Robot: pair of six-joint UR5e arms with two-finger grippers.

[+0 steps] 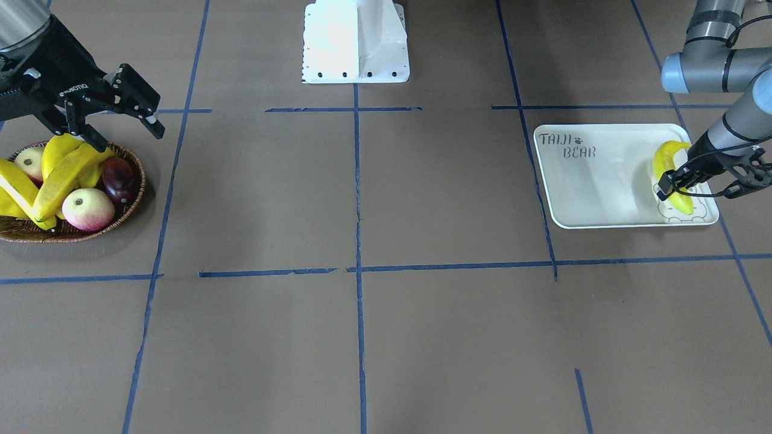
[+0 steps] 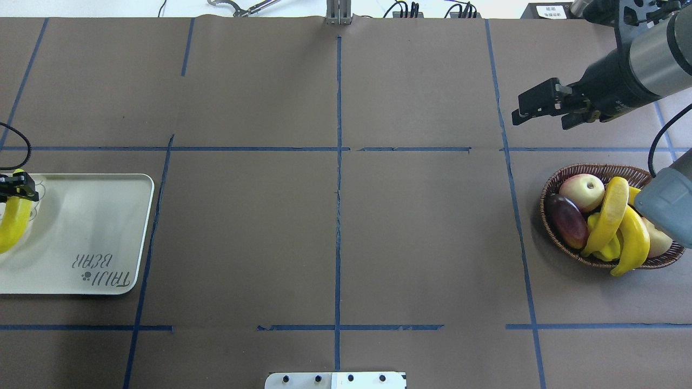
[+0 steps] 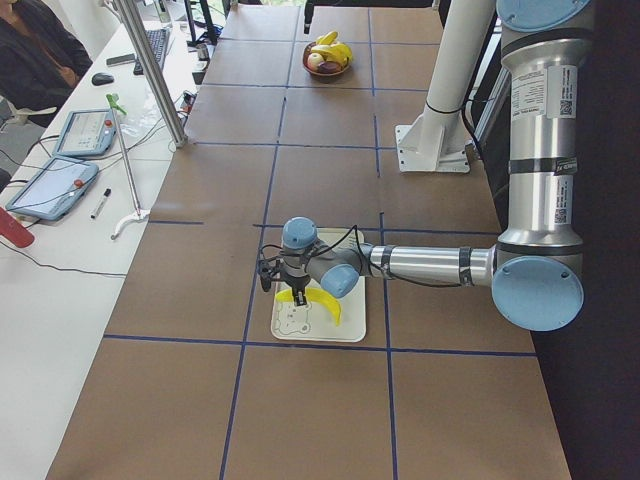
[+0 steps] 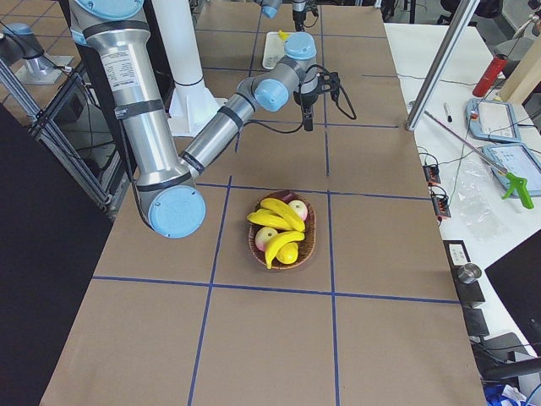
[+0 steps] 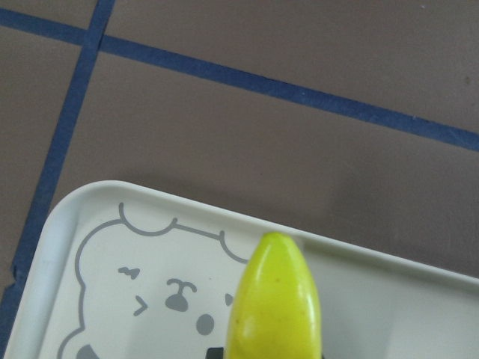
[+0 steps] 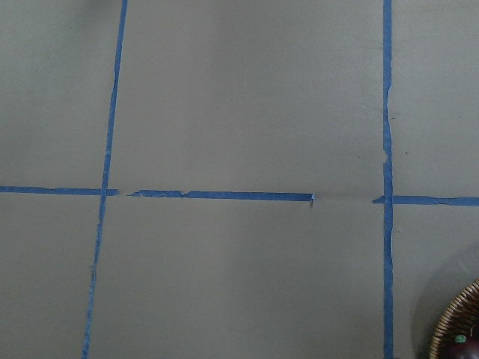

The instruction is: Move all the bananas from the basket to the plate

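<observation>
1. Brown counter (image 1: 362,337): our left gripper (image 1: 670,184) releases a banana (image 1: 663,157) at the plate's (image 1: 591,193) three o'clock, front view.
2. Our right gripper (image 1: 123,134) hangs spread by the basket (image 1: 72,234); more bananas (image 1: 57,181) inside.

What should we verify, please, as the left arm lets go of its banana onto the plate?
1. Left pincer opening around the banana: ok.
2. Banana inside the rim of the plate: ok.
3. Banana resting on the plate surface: cannot tell.
4. Right pincer open and far from the plate: ok.
5. Basket emptied of bananas: not ok, remaining bananas lie inside.
</observation>
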